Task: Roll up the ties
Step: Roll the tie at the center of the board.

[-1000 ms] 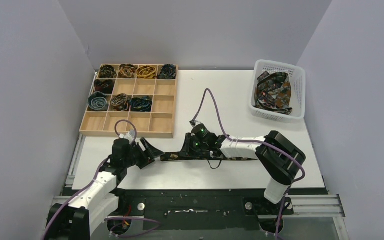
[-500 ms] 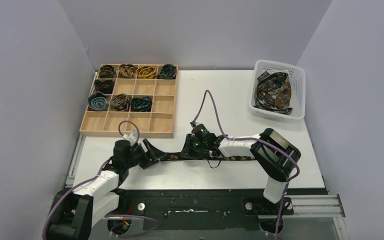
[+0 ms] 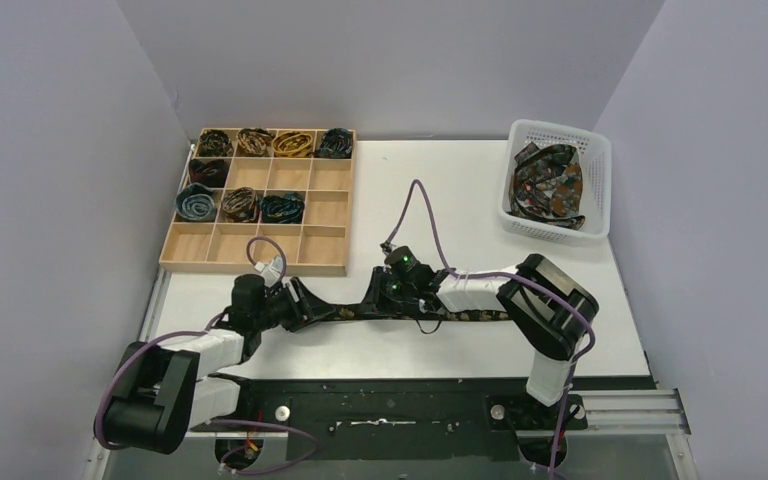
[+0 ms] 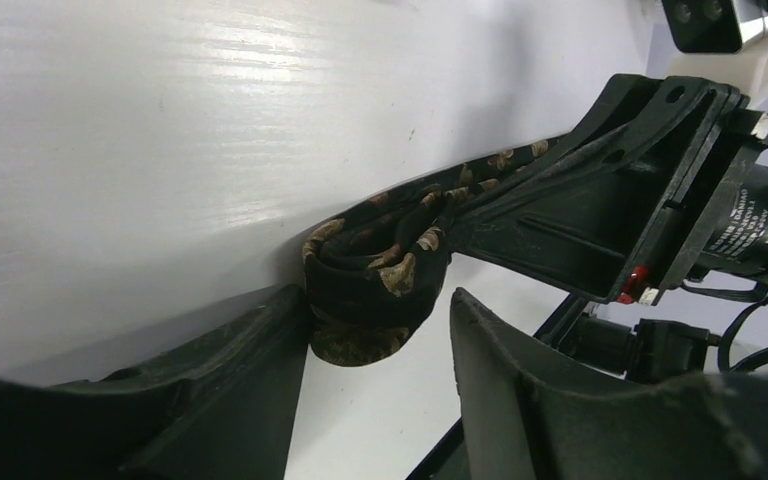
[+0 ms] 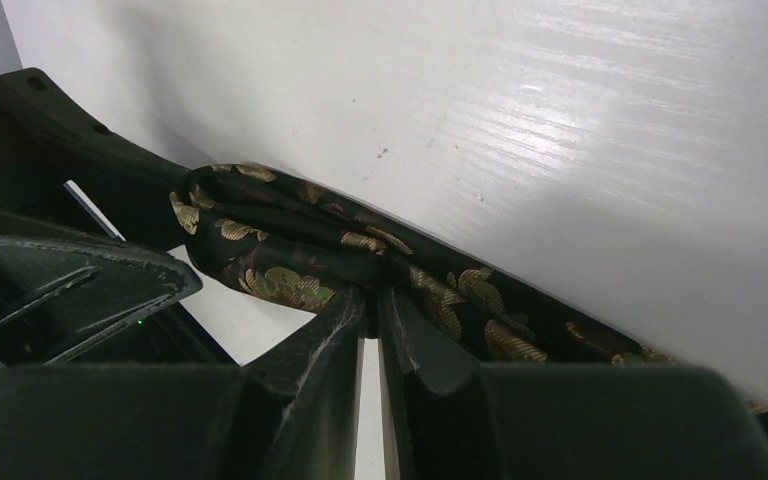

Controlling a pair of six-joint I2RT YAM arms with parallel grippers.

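I'm judging we're starting the roll: tie [image 4: 372, 268] lying flat just nearside of the tray [image 3: 200, 264], R gripper [image 5: 372, 300] pinching it beside the folded end, L gripper [image 4: 375, 305] gaping wide round that fold. Next needing L closing, then turning w/o slack.

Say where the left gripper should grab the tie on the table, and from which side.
Grip the tie at its curled end, from the left along the strip: that roll sits between the fingers of the open left gripper, while the right gripper pinches the strip beside it.
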